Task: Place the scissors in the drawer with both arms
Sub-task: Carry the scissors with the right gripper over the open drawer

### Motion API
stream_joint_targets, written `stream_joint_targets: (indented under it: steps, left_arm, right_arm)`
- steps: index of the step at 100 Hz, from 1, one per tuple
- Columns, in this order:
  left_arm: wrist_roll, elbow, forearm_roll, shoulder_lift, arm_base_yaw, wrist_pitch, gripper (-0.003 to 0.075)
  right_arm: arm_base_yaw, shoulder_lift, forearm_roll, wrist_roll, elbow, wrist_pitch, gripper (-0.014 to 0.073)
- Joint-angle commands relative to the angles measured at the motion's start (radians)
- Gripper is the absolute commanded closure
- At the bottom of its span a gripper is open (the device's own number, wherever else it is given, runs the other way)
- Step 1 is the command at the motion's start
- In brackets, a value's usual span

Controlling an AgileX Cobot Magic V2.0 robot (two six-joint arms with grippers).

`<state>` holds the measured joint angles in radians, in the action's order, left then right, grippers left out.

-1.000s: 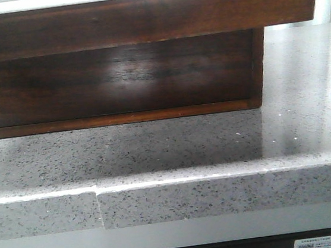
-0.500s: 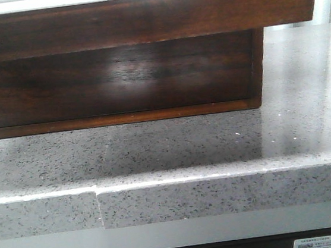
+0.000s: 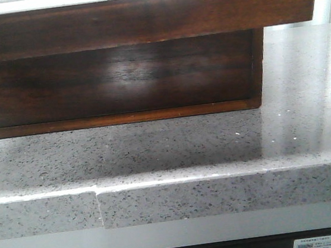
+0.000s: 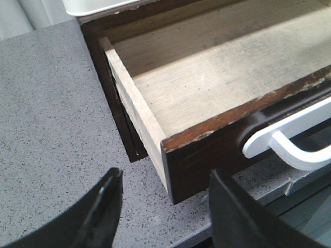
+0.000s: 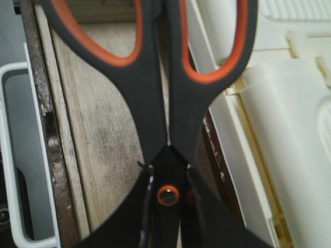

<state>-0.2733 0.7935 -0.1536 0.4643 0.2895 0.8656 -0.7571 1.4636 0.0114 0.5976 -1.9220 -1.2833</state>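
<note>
The dark reddish-brown drawer (image 3: 141, 19) is pulled out over the speckled counter, its front filling the top of the front view. In the left wrist view its pale wooden inside (image 4: 217, 77) is bare, and a white handle (image 4: 289, 144) sits on its front. My left gripper (image 4: 163, 206) is open and empty beside the drawer's front corner, above the counter. My right gripper (image 5: 166, 206) is shut on the scissors (image 5: 155, 103), black handles with orange lining, gripped at the pivot and held over the open drawer's inside (image 5: 98, 124). No gripper shows in the front view.
The grey speckled counter (image 3: 186, 151) has a front edge with a seam (image 3: 99, 209). The cabinet body (image 3: 119, 81) stands under the drawer. A cream plastic object (image 5: 289, 129) lies beside the drawer in the right wrist view.
</note>
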Motion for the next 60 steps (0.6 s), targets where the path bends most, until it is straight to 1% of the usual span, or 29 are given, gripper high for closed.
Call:
stream_joint_targets:
  steps: [1, 12, 18, 60]
  left_arm:
    - [0.002, 0.033, -0.01, 0.01, 0.007, -0.076, 0.0365]
    - [0.002, 0.033, -0.01, 0.01, 0.007, -0.076, 0.0365]
    - [0.002, 0.033, -0.01, 0.01, 0.007, -0.076, 0.0365]
    - [0.002, 0.033, -0.01, 0.01, 0.007, -0.076, 0.0365]
  right_arm:
    - [-0.047, 0.018, -0.098, 0.029, -0.028, -0.026, 0.0627]
    - [-0.087, 0.07, -0.198, 0.029, -0.028, -0.026, 0.0627]
    - [-0.092, 0.093, -0.216, 0.029, -0.028, -0.026, 0.0626]
    - [-0.098, 0.195, -0.233, 0.033, -0.028, -0.026, 0.0626]
